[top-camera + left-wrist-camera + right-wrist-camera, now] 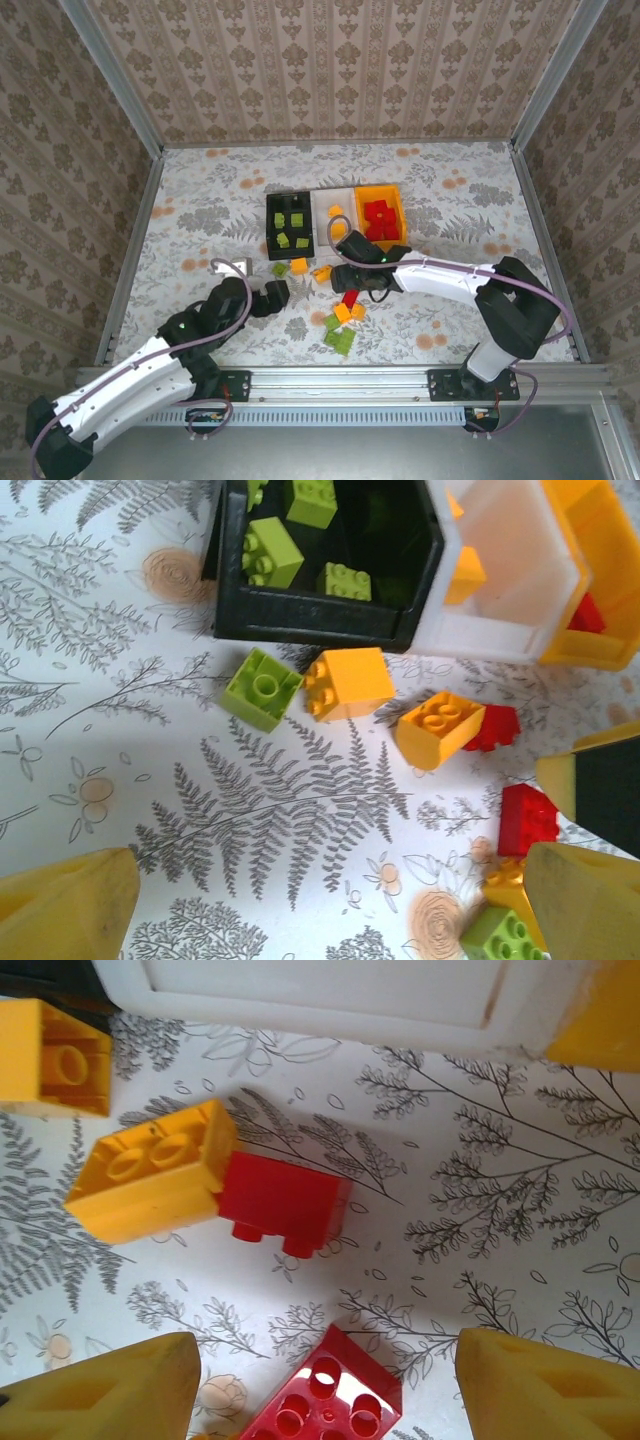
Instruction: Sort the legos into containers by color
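The black (272, 225), white (322, 205) and orange (400, 205) containers stand joined mid-table, holding green, orange-yellow and red legos in that order. Loose legos lie in front of them. My right gripper (325, 1390) is open and straddles a red lego (325, 1405), with a gap on each side. Beyond it lie a red lego (283, 1200) and an orange-yellow one (150, 1172). My left gripper (325, 905) stands wide open over bare table. A green lego (262, 687) and an orange-yellow lego (348, 682) sit ahead of it, by the black container (310, 620).
More loose bricks, green (340, 340) and orange-yellow (343, 312), lie near the front between the arms. Patterned walls and metal rails (130, 250) bound the table. A green brick (500, 935) lies close to the left gripper's right finger (585, 900).
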Tool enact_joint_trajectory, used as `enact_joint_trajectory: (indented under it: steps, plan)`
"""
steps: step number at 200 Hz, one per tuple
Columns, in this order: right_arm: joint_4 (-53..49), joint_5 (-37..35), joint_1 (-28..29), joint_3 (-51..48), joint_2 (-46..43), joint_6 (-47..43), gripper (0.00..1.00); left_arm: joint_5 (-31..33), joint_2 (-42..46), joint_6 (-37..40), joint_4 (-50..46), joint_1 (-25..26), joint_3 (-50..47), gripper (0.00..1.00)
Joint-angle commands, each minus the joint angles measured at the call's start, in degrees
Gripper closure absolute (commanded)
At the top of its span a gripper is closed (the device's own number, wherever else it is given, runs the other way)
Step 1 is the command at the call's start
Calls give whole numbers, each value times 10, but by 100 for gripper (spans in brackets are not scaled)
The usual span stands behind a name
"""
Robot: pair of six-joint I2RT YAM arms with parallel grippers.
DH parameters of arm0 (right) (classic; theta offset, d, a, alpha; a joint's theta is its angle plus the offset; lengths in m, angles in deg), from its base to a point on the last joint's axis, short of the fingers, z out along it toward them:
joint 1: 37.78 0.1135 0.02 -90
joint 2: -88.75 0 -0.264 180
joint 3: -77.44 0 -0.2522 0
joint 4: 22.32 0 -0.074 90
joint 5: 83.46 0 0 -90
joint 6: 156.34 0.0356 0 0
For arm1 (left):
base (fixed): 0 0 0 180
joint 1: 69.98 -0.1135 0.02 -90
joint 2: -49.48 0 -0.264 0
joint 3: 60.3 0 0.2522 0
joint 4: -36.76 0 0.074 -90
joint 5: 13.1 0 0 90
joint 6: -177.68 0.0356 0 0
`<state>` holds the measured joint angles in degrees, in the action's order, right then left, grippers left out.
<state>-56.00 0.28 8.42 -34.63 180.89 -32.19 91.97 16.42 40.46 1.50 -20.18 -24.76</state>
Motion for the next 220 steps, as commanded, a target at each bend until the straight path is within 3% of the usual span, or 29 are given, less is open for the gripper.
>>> enact_joint_trajectory:
  steps: [1,45,110,149,220]
  plan:
    - [-26,-18,13,-19,16,18,30,13,-5,-12,-12,-5,-1,0]
    - [-47,-37,37,-22,46,39,32,17,-8,-5,-14,-10,1,0]
    - [-49,-76,30,-56,26,50,51,9,-9,-6,-7,-16,-10,0]
    - [-31,-82,10,-57,1,31,64,4,-18,-3,-3,-18,-9,0]
    - [-71,-86,-85,3,-112,-20,69,-8,-38,11,14,-20,-6,0]
